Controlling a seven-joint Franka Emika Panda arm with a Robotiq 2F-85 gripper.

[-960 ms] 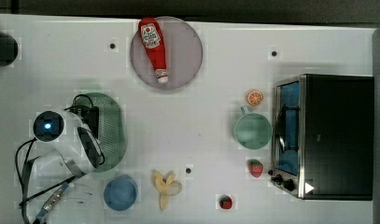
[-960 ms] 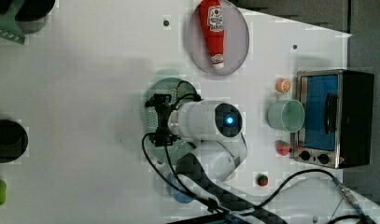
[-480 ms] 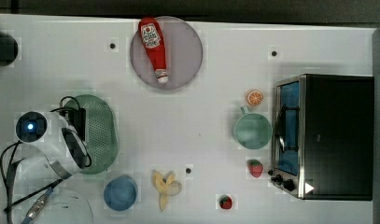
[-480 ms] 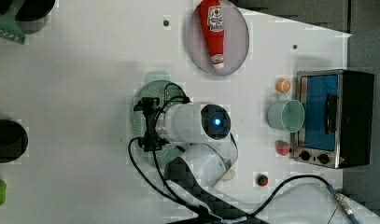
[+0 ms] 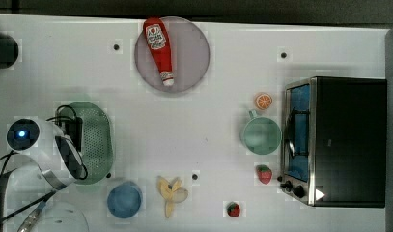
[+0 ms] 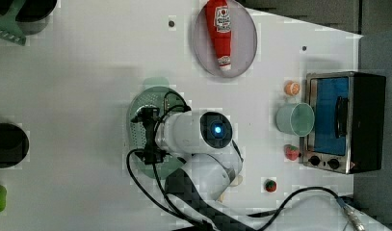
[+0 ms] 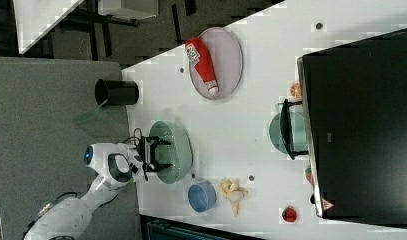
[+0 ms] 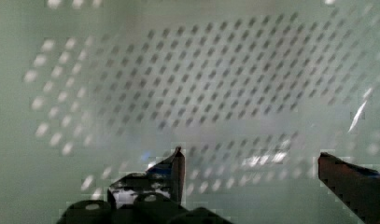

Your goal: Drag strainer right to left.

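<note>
Near the table's (image 5: 223,145) left edge in the top view, the pale green strainer (image 5: 95,140) is seen lying with its long axis running from the far side toward the near side, and the gripper (image 5: 76,133) is placed over its left half, so that the strainer lies directly under the hand and to the top view's right of the arm. Nothing can be seen inside the strainer; a ketchup bottle (image 5: 158,48) is carried on the grey plate (image 5: 194,53) near the far edge, while the green mug (image 5: 260,136) and the blue bowl (image 5: 124,199) appear empty. In the left view, the gripper (image 6: 148,134) is held over the strainer (image 6: 152,96), whose bowl is largely covered by the white wrist, and its far handle juts out toward the ketchup plate (image 6: 246,43). In the right view, the gripper (image 7: 158,152) is seen with its fingers spread apart, reaching into the strainer (image 7: 178,145) from the table's left edge side; the blue bowl (image 7: 201,196) lies just beside the strainer's near end. In the wrist view, the perforated floor of the strainer (image 8: 201,84) is seen close beneath the gripper (image 8: 250,163), whose two fingertips (image 8: 177,163) stand wide apart with nothing clamped between them. Little room toward the left edge is judged to remain.
</note>
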